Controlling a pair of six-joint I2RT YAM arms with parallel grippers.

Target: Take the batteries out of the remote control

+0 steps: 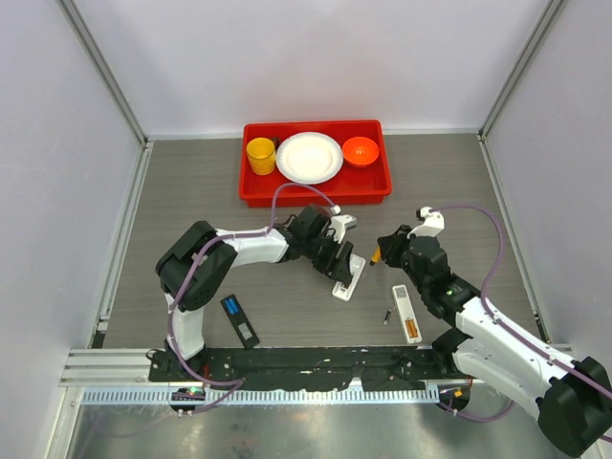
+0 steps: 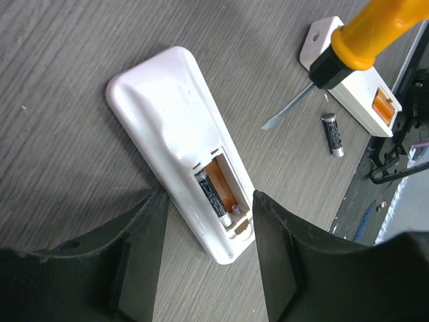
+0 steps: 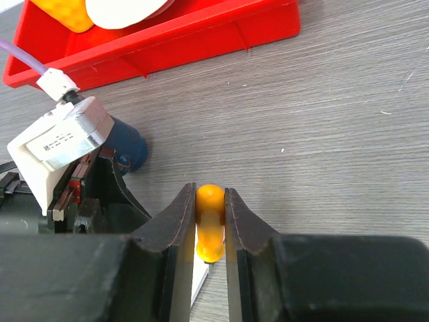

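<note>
On a grey wood-grain surface (image 1: 191, 191) boxed in by plain white walls (image 1: 316, 57), a small black slab with a blue stripe (image 1: 240, 319) lies nearest, behind the left hand (image 1: 339, 260) and close to that arm's base. The left hand is open around a white plastic remote control (image 2: 167, 114) lying back-up. Its fingers (image 2: 144, 248) are parted either side of the long edges beside the open compartment, where one dark grey cylindrical battery (image 2: 213, 194) sits in a slot. A second dark battery (image 2: 332, 134) lies loose on the surface to that hand's right, just beside a narrow white plastic piece with an orange window (image 2: 362, 94). The right hand (image 3: 210, 191) is clenched on an orange-handled screwdriver (image 3: 210, 235), whose flat blade points towards the remote, apart from it. In the left wrist view the handle hides part of the white piece. Beyond both hands, well apart, a red plastic tray (image 1: 316, 194) holds a yellow cup (image 1: 260, 155), a round white plate (image 1: 309, 157) and an orange bowl (image 1: 360, 150).
</note>
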